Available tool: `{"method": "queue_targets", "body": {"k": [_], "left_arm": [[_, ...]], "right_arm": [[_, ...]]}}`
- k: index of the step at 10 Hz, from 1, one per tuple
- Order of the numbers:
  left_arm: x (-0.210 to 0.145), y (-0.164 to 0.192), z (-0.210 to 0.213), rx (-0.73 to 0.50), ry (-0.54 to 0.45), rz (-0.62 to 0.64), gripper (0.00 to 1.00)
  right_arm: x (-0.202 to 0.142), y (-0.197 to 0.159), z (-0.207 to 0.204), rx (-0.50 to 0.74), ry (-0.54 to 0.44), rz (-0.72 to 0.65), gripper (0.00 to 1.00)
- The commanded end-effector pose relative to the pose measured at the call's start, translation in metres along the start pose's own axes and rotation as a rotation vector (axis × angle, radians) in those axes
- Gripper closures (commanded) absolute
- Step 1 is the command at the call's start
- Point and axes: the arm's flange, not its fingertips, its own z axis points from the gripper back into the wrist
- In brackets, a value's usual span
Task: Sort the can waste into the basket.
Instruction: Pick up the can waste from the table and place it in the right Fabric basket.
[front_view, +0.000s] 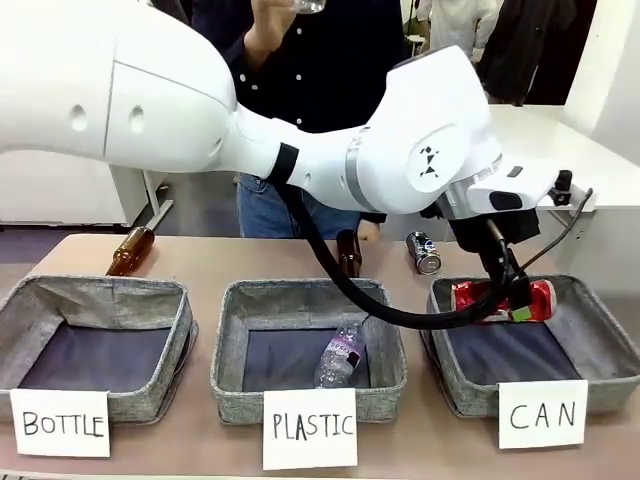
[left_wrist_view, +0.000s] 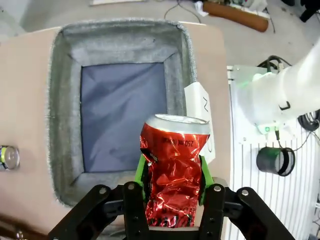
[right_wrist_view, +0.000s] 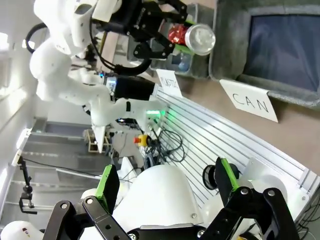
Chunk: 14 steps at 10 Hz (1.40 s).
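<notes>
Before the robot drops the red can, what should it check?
1. Left gripper shut on red can: ok.
2. Can above the CAN basket: ok in the front view; centred, cannot tell.
3. Basket bottom bare: ok.
4. Right gripper open, away from the basket: ok.
5. Dark can on the table behind the basket, out of the way: ok.
</notes>
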Motion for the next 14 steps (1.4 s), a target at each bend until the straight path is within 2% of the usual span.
{"method": "queue_targets", "body": {"k": [1,5,6,7,8,9,10,12,14], "left_arm": [[0.011,-0.004,0.002,0.014,0.023,0.006,0.00],[0.012,-0.002,0.007,0.017,0.022,0.012,0.00],[0.009,-0.001,0.012,0.017,0.028,0.032,0.00],[0.004,-0.001,0.020,-0.007,0.092,0.119,0.00],[-0.018,-0.006,0.038,-0.080,0.227,0.270,0.00],[-0.048,-0.015,0.064,-0.113,0.310,0.358,0.00],[-0.082,-0.028,0.092,-0.126,0.293,0.426,0.00],[-0.149,-0.050,0.143,-0.154,0.195,0.538,0.00],[-0.228,-0.062,0.202,-0.249,0.054,0.715,0.00]], "right_arm": [[0.001,0.003,0.000,-0.001,-0.022,-0.030,0.00],[0.001,0.003,0.000,-0.001,-0.022,-0.030,0.00],[0.001,0.003,0.000,-0.001,-0.022,-0.030,0.00],[0.001,0.003,0.000,-0.001,-0.022,-0.030,0.00],[-0.001,0.000,0.001,-0.002,-0.004,-0.004,0.00],[0.020,0.008,-0.010,0.032,-0.046,0.024,0.00],[0.046,0.017,-0.029,0.101,-0.071,0.061,0.00],[0.098,0.046,-0.081,0.175,-0.022,0.089,0.00],[0.137,0.081,-0.135,0.235,-0.016,0.066,0.00]]}}
